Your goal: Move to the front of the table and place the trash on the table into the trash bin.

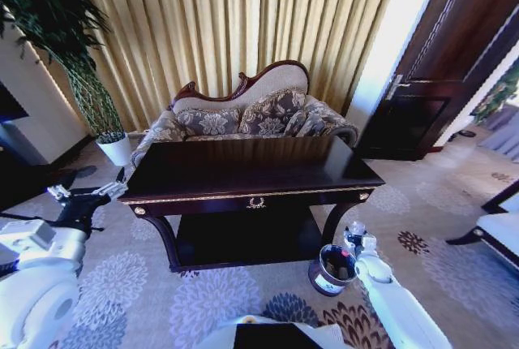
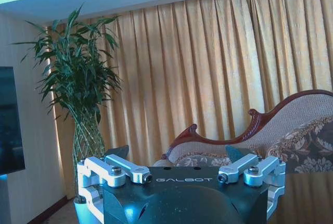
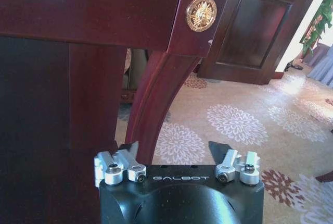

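The dark-brown table (image 1: 243, 172) stands straight ahead, its gold ornament (image 1: 256, 202) on the front edge. The round trash bin (image 1: 331, 271) sits on the carpet by the table's right front leg (image 3: 156, 94). Small pale and reddish bits of trash (image 1: 340, 269) lie inside it, too small to identify. My right gripper (image 1: 357, 242) hangs just above the bin's far rim; in the right wrist view it (image 3: 174, 148) is open with nothing between its fingers. My left gripper (image 1: 91, 189) is raised off the table's left front corner, and the left wrist view shows it (image 2: 177, 153) open and holding nothing.
A patterned sofa (image 1: 251, 114) stands close behind the table. A tall plant in a white pot (image 1: 113, 148) is at the back left, a dark door (image 1: 438, 81) at the back right, and a chair (image 1: 499, 231) at the right edge. Flowered carpet surrounds the table.
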